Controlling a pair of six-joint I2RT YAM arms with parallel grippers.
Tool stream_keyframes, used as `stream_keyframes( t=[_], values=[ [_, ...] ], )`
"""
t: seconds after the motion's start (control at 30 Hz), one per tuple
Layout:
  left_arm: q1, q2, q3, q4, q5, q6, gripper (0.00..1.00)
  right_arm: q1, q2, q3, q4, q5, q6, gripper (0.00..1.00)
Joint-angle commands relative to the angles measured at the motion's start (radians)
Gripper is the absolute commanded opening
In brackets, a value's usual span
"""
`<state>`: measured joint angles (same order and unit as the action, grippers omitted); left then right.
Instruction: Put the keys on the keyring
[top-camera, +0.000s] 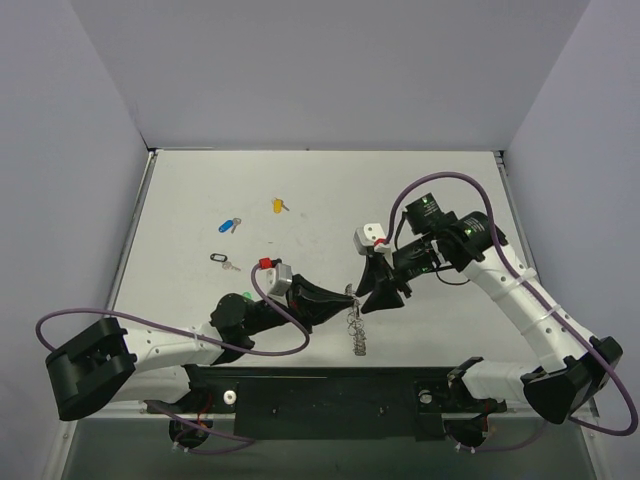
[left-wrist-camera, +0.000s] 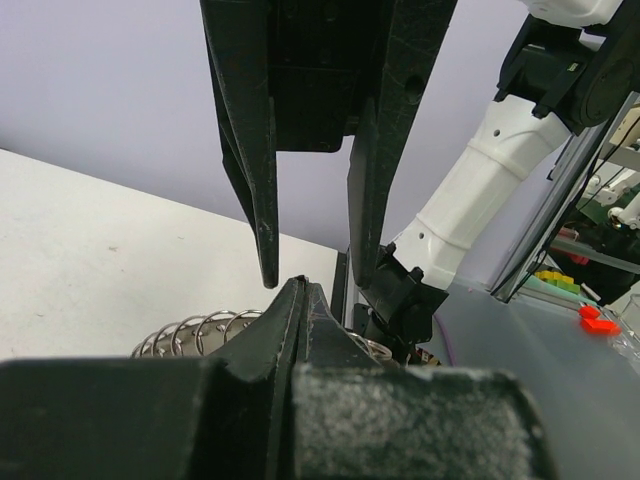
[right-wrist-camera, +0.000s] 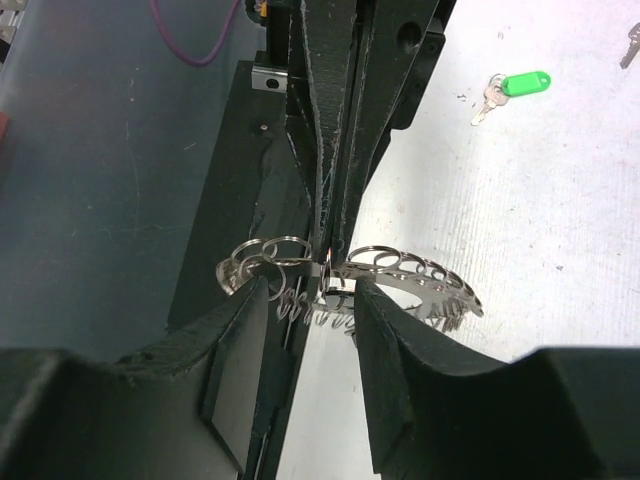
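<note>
The left gripper (left-wrist-camera: 302, 300) has its two black fingers pressed tight together, and the right wrist view shows what they pinch: a strand of the large silvery keyring of coiled wire loops (right-wrist-camera: 420, 275), caught at the very fingertips. The keyring sits between the two arms, near the front edge of the white tabletop (top-camera: 430, 190); its lacy loops fan out to either side of the grip and, seen from above, trail toward the arm bases. Whether its lowest loops rest on the tabletop I cannot tell. The right gripper (right-wrist-camera: 312, 290) meets the left one almost tip to tip; its jaws stand apart with a clear gap, one finger on each side of the pinched stretch of wire; whether its pads touch the wire is not clear. The keys lie loose on the tabletop, all well apart from the keyring. The small silver key with a blue plastic cap (top-camera: 230, 224) lies left of centre; the yellow-capped key (top-camera: 278, 205) lies a little farther back and to its right; the black-capped key (top-camera: 219, 258) lies nearer the left arm; the green-capped key (right-wrist-camera: 524, 83) lies just beside the left forearm, half hidden from above but plain in the right wrist view.
</note>
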<state>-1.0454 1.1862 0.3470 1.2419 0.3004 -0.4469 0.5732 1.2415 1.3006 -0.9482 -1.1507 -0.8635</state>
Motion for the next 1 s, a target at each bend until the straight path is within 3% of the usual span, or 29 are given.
stream_keyframes(
  t=[0.0,0.1,0.43,0.57,0.67,0.97],
  values=[
    [-0.005,-0.002,0.050,0.172,-0.006,-0.021,0.00,0.008,-0.004,-0.018,0.028,0.002,0.030,0.35],
    [-0.007,0.000,0.049,0.183,-0.010,-0.018,0.00,0.011,-0.008,-0.038,0.066,0.003,0.061,0.29],
    [-0.013,0.000,0.046,0.203,-0.026,-0.019,0.00,0.019,-0.008,-0.058,0.106,0.009,0.093,0.25],
    [-0.015,0.001,0.041,0.211,-0.037,-0.018,0.00,0.024,-0.010,-0.067,0.114,0.011,0.093,0.15],
    [-0.015,-0.002,0.038,0.212,-0.046,-0.019,0.00,0.028,-0.013,-0.073,0.115,0.014,0.093,0.01],
    [-0.013,-0.019,0.004,0.162,-0.107,-0.050,0.00,0.027,-0.031,-0.072,0.114,0.049,0.141,0.00]
  ],
)
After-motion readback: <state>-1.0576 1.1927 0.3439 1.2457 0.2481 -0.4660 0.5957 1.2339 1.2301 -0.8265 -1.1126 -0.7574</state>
